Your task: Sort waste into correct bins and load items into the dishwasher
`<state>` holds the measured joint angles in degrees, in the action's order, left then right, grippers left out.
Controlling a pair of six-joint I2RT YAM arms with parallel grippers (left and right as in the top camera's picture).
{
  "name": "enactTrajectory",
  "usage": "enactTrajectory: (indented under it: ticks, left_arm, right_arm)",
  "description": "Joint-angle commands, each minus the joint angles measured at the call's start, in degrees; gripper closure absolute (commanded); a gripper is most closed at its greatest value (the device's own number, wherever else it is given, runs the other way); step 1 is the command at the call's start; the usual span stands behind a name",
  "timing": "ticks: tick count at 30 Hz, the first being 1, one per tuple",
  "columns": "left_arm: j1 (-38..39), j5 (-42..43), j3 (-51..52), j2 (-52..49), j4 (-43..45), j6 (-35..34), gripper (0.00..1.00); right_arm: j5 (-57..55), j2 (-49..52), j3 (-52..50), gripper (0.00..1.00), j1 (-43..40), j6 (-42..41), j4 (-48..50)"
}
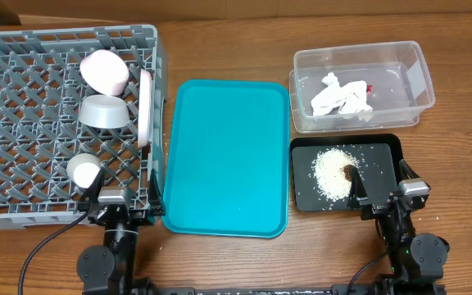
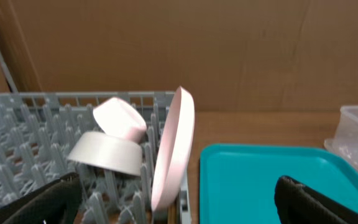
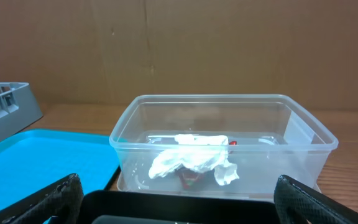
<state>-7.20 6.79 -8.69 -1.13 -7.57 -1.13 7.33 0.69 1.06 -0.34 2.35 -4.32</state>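
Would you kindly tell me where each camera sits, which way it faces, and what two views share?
Overhead: above the table, looking down at dish rack, teal tray, clear tub, black tray; left arm and right arm at bottom.
Left wrist: low, facing the rack's standing plate and grey bowl; open jaws in lower corners.
Right wrist: low, facing the tub and napkin; open jaws in lower corners.
Shared by both wrists: teal tray.
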Motion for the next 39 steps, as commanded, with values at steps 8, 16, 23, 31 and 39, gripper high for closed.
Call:
enactTrajectory:
  ticks: [8, 16, 23, 31, 39]
  left_arm:
    - [1.05, -7.82, 8.46, 0.92, 15.21, -0.35, 0.00]
    - [1.03, -7.85, 8.41, 0.92, 7.96, -0.35, 0.00]
    - [1.03, -7.23, 8.39, 0.81, 3.15, -0.33, 0.00]
    - [1.03, -7.23, 8.39, 0.81, 3.15, -0.35, 0.00]
    - [1.03, -7.23, 8.39, 0.81, 3.13, -0.33, 0.00]
  right_arm:
    - [0.37, -0.52, -0.59, 0.00, 0.28, 0.28, 0.31]
    - [0.37, -0.52, -0.59, 0.00, 0.28, 0.28, 0.31]
    - [0.37, -0.52, -0.59, 0.00, 0.28, 0.28, 0.31]
    - [0.37, -0.52, -0.59, 0.00, 0.28, 0.28, 0.31]
    - [0.35, -0.52, -0.59, 0.00, 0.28, 0.28, 0.31]
